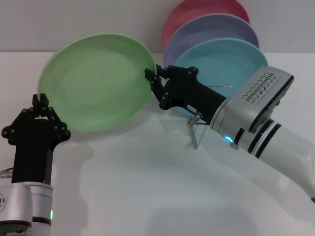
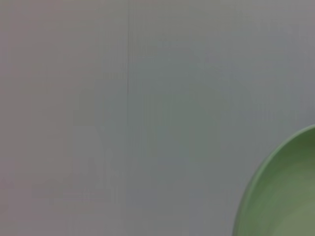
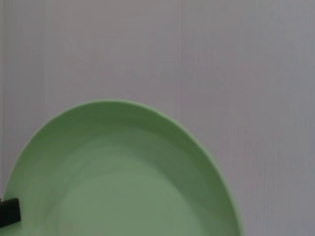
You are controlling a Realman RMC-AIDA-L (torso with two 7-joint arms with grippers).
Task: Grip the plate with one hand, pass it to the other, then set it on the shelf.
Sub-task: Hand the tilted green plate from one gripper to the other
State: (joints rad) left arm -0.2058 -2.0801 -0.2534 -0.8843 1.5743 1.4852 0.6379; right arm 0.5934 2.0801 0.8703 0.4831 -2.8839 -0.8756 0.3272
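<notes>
The light green plate (image 1: pixel 98 81) is held up off the table, tilted with its face toward me. My right gripper (image 1: pixel 156 84) is closing on its right rim. My left gripper (image 1: pixel 42 104) is at its lower left rim, fingertips drawn together on the edge. The plate fills the lower part of the right wrist view (image 3: pixel 118 182), and only its edge shows in the left wrist view (image 2: pixel 285 191). The wire shelf (image 1: pixel 198 127) stands behind and below the right gripper, mostly hidden by the right arm.
A turquoise plate (image 1: pixel 224 59), a lavender plate (image 1: pixel 211 29) and a pink plate (image 1: pixel 197 12) stand upright at the back right in the shelf. The white table (image 1: pixel 147 187) spreads out in front.
</notes>
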